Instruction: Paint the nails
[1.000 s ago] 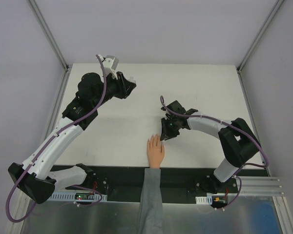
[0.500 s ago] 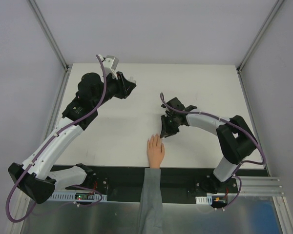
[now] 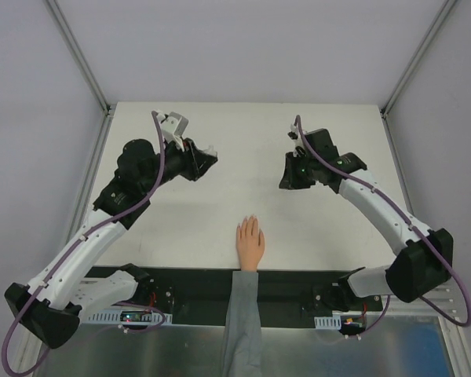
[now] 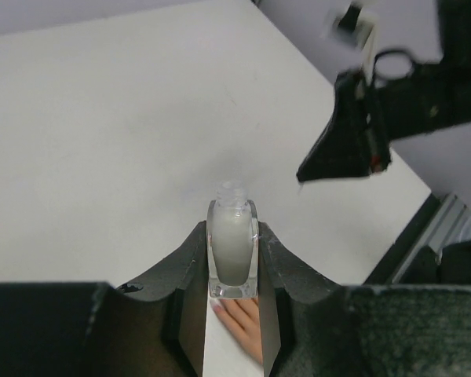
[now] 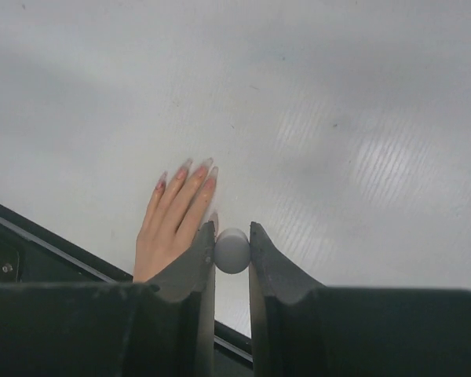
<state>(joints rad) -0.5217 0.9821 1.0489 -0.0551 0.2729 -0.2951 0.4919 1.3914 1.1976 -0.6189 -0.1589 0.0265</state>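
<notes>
Lifting away from the hand [image 3: 250, 244], the right gripper [image 5: 232, 234] clamps the brush cap [image 5: 232, 252]; left gripper [image 4: 233, 228] grips the open bottle [image 4: 233, 263]; nails [image 5: 195, 173] wait near the table edge, re-dip likely

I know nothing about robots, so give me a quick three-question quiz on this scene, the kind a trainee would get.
1. True or false: the left pincer holds an uncapped bottle.
2. The right pincer grips: A) a round white cap; B) a sponge; C) nothing.
3. Fill in: the hand lies palm ____ on the table.
Key: 1 true; 2 A; 3 down.
</notes>
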